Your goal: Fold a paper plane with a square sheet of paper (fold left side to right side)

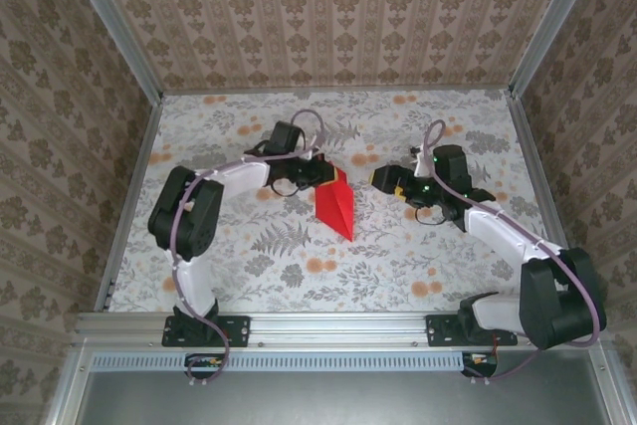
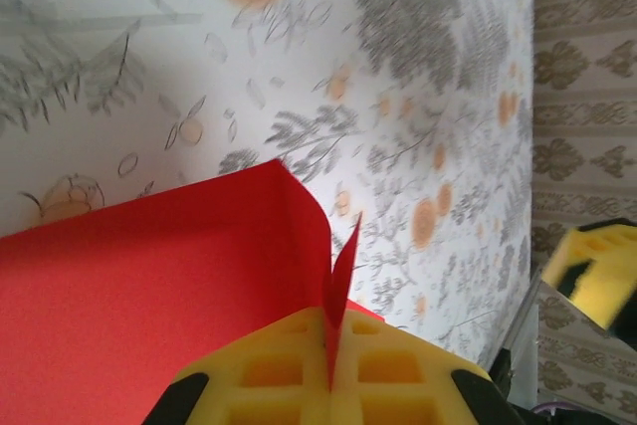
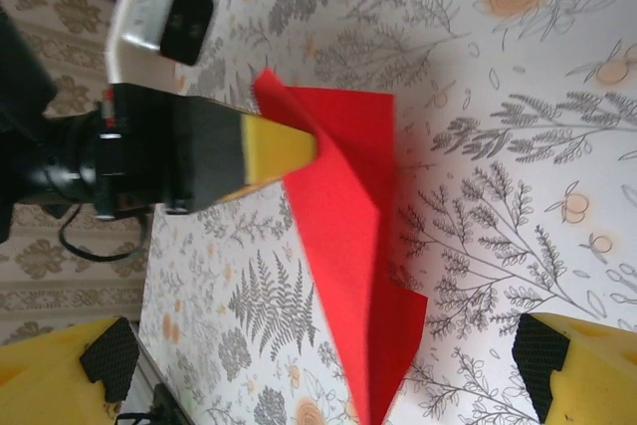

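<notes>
Mid-table we list the sheet of paper [image 1: 336,208]: red, part-folded, tapering toward the near edge of the table [image 1: 259,276], one flap raised. Beyond it is the left gripper [image 1: 318,173], pinched onto the flap's far edge, presumably to carry it rightward. The right gripper [image 1: 380,178], jaws wide and empty, sits just beside the paper, likely ready to press the crease.

One paper plane [image 1: 335,204]; two pincers, left pincer [image 1: 321,174] and right pincer [image 1: 388,183].
</notes>
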Available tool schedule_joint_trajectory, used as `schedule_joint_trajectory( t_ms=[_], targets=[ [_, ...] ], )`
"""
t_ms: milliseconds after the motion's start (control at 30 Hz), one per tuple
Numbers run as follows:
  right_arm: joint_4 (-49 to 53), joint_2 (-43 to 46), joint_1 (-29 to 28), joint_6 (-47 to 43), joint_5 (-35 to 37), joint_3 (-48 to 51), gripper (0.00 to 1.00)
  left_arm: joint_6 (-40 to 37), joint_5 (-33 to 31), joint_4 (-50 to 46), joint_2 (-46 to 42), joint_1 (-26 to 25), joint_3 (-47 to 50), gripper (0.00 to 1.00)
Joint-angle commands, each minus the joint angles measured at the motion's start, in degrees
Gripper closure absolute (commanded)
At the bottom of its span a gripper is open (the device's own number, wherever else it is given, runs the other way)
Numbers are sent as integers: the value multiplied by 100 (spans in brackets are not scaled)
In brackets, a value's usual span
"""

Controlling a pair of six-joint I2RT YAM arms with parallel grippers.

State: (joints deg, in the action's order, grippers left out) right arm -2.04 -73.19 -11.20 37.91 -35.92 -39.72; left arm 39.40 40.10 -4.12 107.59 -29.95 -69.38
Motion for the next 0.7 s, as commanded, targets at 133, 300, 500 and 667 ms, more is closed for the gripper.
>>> schedule_joint_trajectory(
  t_ms=[133,300,500,667],
  targets=[
    [-91,95,459,-82,-473,-335,0,-556,143,-171,-949,346,-411,100],
    [-327,137,672,-76,-592,-387,0,-661,423,174,-1205,660,-300,100],
    [-1236,-22,592,221,-1208,-489,0,-943,861,552,-1581,820,-172,100],
    [-1278,-203,142,73,-1595,-835,0,-1054,1328,893,-1789,847,-197,100]
  ],
)
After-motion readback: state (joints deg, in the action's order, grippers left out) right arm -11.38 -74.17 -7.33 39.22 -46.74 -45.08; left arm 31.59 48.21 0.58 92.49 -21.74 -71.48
